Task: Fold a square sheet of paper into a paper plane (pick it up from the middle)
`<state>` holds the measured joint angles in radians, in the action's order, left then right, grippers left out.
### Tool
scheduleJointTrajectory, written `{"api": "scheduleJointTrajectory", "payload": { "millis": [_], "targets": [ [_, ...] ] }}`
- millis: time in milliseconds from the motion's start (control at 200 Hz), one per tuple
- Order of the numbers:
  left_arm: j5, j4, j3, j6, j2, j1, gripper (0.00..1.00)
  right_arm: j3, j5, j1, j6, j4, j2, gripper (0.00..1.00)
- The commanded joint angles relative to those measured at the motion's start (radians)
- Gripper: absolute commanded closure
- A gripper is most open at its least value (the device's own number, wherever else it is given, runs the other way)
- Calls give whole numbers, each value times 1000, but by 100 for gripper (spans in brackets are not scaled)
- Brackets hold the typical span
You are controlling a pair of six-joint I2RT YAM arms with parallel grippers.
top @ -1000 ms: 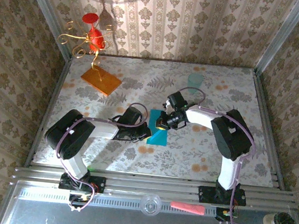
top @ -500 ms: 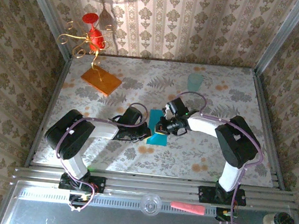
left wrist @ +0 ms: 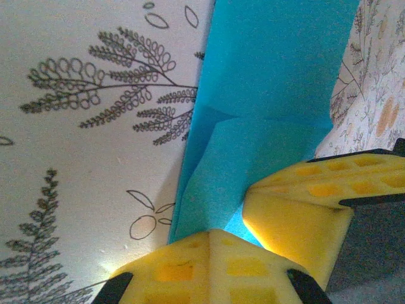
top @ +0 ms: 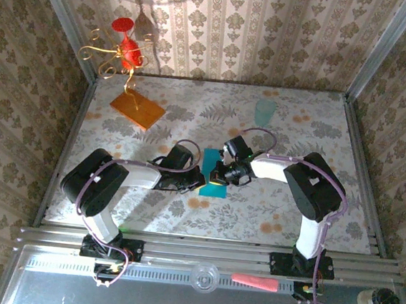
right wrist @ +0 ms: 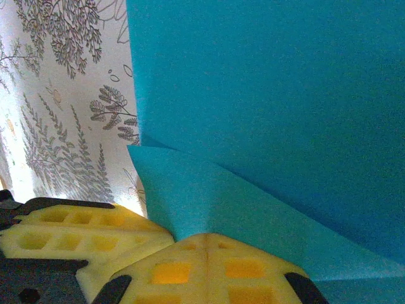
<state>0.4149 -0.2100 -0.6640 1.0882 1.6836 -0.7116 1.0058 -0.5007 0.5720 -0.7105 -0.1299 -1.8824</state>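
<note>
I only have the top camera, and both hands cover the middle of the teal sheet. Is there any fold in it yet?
Observer: Yes. In the right wrist view the square sheet of paper has a triangular flap folded over it.
Operator: Is the right hand open?
Observer: No, the right hand is shut, tips on that flap.
Operator: And the left?
Observer: The left hand is shut too, tips on the sheet's folded part near its edge.

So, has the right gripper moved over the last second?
Yes, slightly: the right gripper has shifted down the view, farther from the mint cup.
</note>
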Motion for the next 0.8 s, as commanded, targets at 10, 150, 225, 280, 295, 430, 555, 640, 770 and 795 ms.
{"api": "scheduleJointTrajectory", "payload": {
  "millis": [10,150,225,280,295,430,555,640,770,795],
  "targets": [
    [-25,158,7,-28,4,9,100,-18,37,-6,3,-11,-33,100],
    [39,102,-31,-74,-29,4,100,-20,46,-8,8,-25,-44,100],
    [39,107,-40,-82,-47,-3,99,-23,51,-10,8,-31,-45,100],
    [41,110,-36,-78,-50,-8,98,-26,51,-13,6,-30,-46,100],
    [41,110,-32,-74,-49,-9,98,-27,51,-14,5,-29,-46,100],
    [47,91,6,-48,-30,-10,99,-30,47,-17,4,-24,-51,100],
    [58,68,16,-33,-14,-12,100,-30,42,-18,4,-20,-56,100],
    [50,105,14,-34,-3,-14,100,-30,41,-19,6,-20,-58,100],
    [33,175,25,-33,6,-20,100,-30,44,-32,15,-16,-56,100],
    [26,189,29,-31,5,-19,100,-30,43,-39,17,-14,-55,100]
  ]
}}
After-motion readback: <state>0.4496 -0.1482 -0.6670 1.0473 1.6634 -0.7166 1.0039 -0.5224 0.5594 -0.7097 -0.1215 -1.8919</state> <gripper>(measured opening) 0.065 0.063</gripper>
